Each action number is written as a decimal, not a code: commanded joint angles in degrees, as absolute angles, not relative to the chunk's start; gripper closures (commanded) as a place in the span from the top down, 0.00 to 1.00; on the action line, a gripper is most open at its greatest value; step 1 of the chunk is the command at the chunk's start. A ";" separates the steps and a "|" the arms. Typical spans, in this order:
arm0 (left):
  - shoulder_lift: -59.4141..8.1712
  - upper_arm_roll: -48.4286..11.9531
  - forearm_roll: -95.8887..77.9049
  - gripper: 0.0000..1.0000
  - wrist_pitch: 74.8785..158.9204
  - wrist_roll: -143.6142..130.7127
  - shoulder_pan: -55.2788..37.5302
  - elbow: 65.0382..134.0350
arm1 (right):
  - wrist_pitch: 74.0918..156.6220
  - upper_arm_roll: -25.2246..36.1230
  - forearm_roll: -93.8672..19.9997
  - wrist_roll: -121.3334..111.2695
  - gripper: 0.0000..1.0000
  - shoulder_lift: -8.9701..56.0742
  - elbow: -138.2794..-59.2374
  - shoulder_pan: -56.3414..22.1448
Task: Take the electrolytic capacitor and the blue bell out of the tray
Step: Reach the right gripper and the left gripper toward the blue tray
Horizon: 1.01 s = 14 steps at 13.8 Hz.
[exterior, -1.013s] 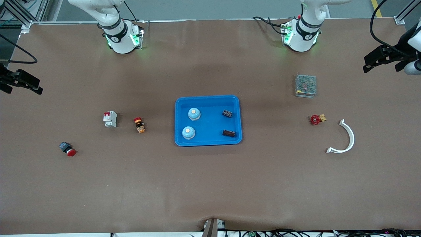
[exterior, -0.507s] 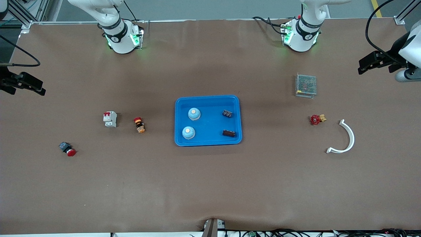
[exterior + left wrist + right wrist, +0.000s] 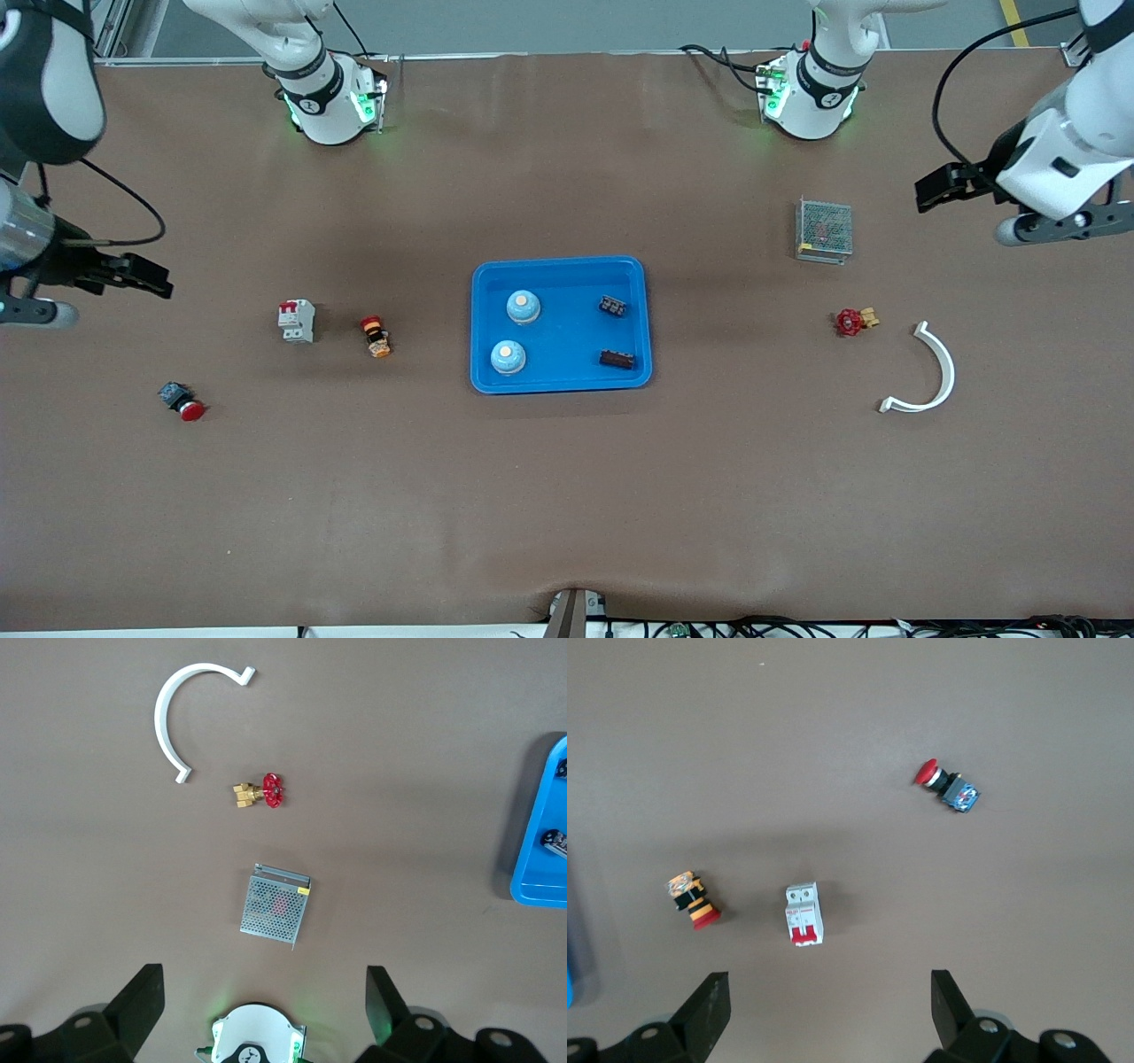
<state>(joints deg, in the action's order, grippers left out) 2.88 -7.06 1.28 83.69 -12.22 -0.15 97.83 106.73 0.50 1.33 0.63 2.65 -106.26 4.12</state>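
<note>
Bright blue rectangular plastic tray (image 3: 561, 324) mid-worktop holds two blue domed bells (image 3: 523, 307) at 9 o'clock, two small dark components (image 3: 612, 306) at 3 o'clock. Left gripper (image 3: 939, 188) near grey mesh box (image 3: 824, 229), right gripper (image 3: 146, 279) near white breaker (image 3: 297, 320); both fingers wide open, empty. Risk: duplicates, wrong pick; capacitor identity unclear.
</note>
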 commanded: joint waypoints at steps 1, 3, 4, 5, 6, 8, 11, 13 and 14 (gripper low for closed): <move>4.13 -8.34 1.06 1.00 86.65 -13.01 0.00 102.21 | 112.56 0.18 1.32 7.70 1.00 1.23 -111.69 0.37; 4.13 -9.58 0.97 1.00 88.32 -14.31 0.09 104.14 | 117.05 0.18 1.32 15.34 1.00 1.67 -114.51 -3.67; 4.04 -10.19 0.97 1.00 88.85 -15.81 0.00 104.76 | 119.07 0.18 1.32 19.64 1.00 2.71 -115.30 -5.87; 4.04 -11.15 0.97 1.00 89.64 -17.13 0.00 105.55 | 120.40 0.18 1.32 24.12 1.00 4.12 -115.31 -7.80; 4.04 -11.68 0.79 1.00 90.69 -18.62 0.00 106.60 | 121.80 0.09 1.32 28.96 1.00 5.96 -115.05 -10.00; 4.04 -12.39 -1.74 1.00 93.24 -21.69 0.00 108.71 | 125.14 0.09 1.23 38.45 1.00 10.00 -114.79 -13.43; 3.78 -14.75 -2.72 1.00 96.23 -26.52 -0.09 111.53 | 128.75 0.09 -2.62 52.43 1.00 15.28 -113.82 -17.92; 2.38 -16.51 -2.72 1.00 96.76 -31.79 -0.09 111.62 | 129.55 0.09 -4.22 61.13 1.00 17.30 -112.68 -21.43; 1.50 -17.39 -3.07 1.00 97.38 -34.08 -0.09 111.62 | 129.81 0.09 -4.31 66.74 1.00 18.18 -111.98 -22.58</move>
